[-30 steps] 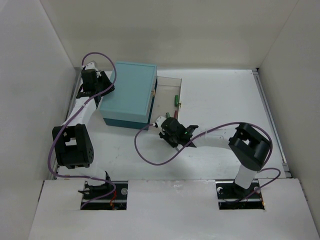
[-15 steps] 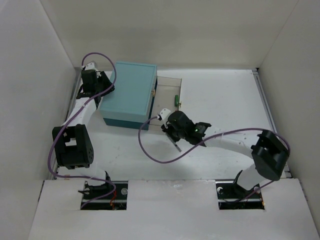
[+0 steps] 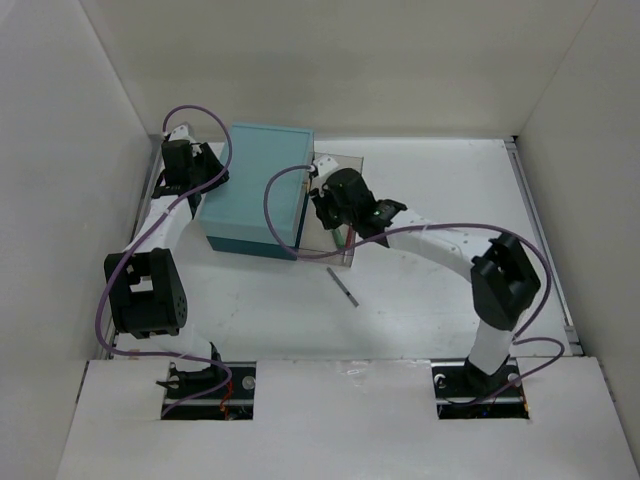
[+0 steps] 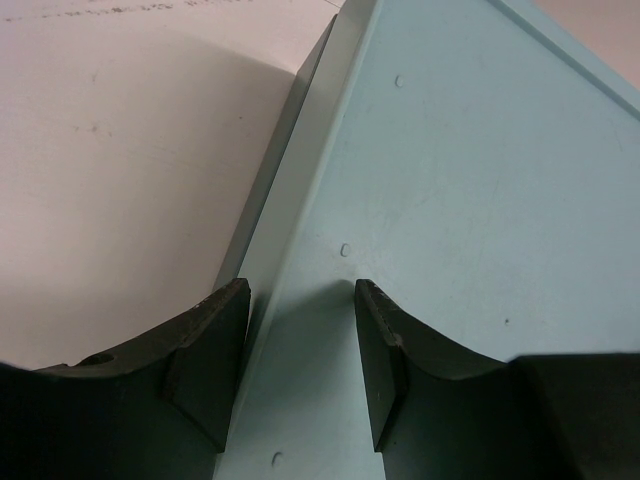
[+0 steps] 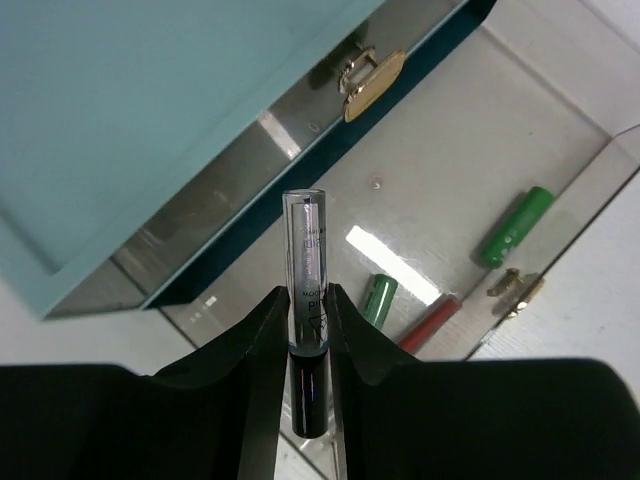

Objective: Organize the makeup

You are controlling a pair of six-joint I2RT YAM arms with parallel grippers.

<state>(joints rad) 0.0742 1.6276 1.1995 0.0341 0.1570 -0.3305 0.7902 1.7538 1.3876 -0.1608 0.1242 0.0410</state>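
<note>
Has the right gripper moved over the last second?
Yes. The right gripper went from the table in front of the teal box up over the open tray beside it.

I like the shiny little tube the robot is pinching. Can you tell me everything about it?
The clear tube is a slim cylinder of see-through plastic, with faint printed writing on its side and dark contents or a dark cap at the lower end. It points straight out from the right hand, whose two black fingers squeeze it on both sides near that end. It hangs above the open tray beside the teal box, touching nothing else.
</note>
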